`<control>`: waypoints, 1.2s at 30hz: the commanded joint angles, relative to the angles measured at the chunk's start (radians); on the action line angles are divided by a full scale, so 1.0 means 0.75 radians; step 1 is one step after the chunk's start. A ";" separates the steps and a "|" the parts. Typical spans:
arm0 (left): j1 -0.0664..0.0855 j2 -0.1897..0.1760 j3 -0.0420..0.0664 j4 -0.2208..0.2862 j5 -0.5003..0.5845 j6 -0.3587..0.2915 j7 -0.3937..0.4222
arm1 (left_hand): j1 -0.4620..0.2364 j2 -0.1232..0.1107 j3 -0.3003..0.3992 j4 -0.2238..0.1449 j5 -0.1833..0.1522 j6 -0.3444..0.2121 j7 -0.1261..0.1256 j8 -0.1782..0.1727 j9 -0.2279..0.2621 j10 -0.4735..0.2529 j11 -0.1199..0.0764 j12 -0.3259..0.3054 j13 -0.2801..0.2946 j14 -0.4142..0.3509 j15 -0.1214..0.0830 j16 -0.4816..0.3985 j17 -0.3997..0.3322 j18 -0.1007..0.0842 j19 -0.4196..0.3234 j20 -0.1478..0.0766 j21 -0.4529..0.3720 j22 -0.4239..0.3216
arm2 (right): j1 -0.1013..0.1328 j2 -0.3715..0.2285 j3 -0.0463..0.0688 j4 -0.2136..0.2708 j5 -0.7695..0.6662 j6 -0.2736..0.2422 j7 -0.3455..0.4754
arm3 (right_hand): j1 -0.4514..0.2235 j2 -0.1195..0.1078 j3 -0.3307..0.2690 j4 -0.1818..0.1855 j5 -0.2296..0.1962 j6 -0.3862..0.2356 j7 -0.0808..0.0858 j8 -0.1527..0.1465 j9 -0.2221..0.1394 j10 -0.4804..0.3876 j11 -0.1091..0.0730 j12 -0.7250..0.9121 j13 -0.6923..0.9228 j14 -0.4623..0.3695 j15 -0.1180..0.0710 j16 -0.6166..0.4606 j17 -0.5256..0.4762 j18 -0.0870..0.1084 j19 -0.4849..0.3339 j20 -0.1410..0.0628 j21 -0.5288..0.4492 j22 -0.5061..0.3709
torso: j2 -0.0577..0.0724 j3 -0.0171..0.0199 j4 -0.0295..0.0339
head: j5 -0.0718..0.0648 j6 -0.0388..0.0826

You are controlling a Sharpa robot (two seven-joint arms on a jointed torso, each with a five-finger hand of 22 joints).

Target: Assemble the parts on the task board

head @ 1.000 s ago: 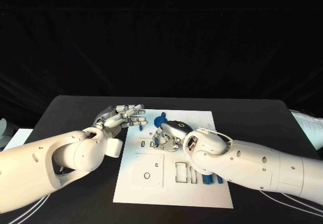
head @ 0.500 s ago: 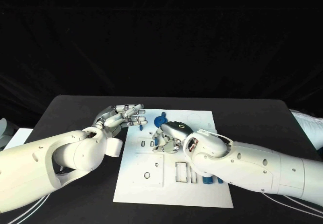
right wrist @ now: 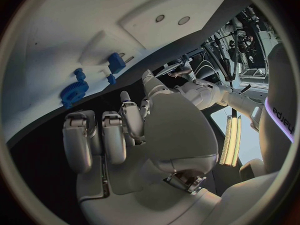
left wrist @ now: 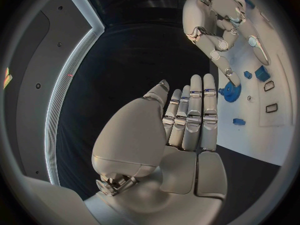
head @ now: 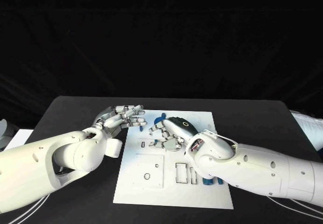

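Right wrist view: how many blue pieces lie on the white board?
4: a gear, a small peg next to it, a larger block further along, and a little piece beside that block. Others may be hidden by the right hand.

The head camera looks down at the worktop. Each wrist camera sits close behind its own robot hand. All three views share the white board and blue gear.

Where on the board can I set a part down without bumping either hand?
The task board's near strip, below the slots, lies bare. The far end is crowded: left hand, right hand and the blue gear.
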 commanded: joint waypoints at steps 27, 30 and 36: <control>0.080 0.058 0.002 -0.175 -1.028 0.459 -0.945 | -0.282 0.002 -0.177 0.193 -0.011 0.065 -0.136 0.291 0.126 0.137 -0.166 0.969 0.797 0.423 -0.163 1.888 1.794 -0.101 0.406 -0.159 1.287 1.263 | 0.199 -0.485 0.035 0.160 0.794 0.101 0.328 | 0.067 0.033 -0.005 0.012 0.064 0.028 -0.009 0.012 0.005 -0.010 0.002 -0.010 0.104 0.136 0.005 -0.001 0.327 -0.011 0.101 0.009 -0.009 0.273 | -0.062 0.0175 -0.0201 | 0.022 -0.019; 0.114 0.088 0.002 -0.196 -1.177 0.505 -1.079 | -0.299 0.018 -0.235 0.200 -0.009 0.047 -0.171 0.439 0.226 0.204 -0.191 1.244 1.064 0.433 -0.189 1.908 1.820 -0.125 0.452 -0.180 1.400 1.430 | 0.201 -0.496 0.034 0.143 0.807 0.101 0.323 | 0.065 0.034 -0.006 0.014 0.065 0.029 -0.009 0.012 0.005 -0.010 0.002 -0.012 0.103 0.136 0.005 -0.001 0.327 -0.011 0.101 0.008 -0.009 0.273 | -0.068 0.0196 -0.0215 | 0.025 -0.023; 0.152 0.159 0.002 -0.235 -1.358 0.549 -1.217 | -0.312 0.037 -0.318 0.198 -0.014 -0.013 -0.198 0.639 0.394 0.306 -0.224 1.485 1.325 0.433 -0.211 1.908 1.820 -0.162 0.527 -0.204 1.523 1.644 | 0.202 -0.501 0.032 0.119 0.815 0.102 0.316 | 0.065 0.035 -0.007 0.015 0.066 0.029 -0.009 0.012 0.005 -0.011 0.002 -0.013 0.102 0.135 0.005 -0.002 0.325 -0.010 0.100 0.008 -0.010 0.272 | -0.082 0.0251 -0.0256 | 0.030 -0.032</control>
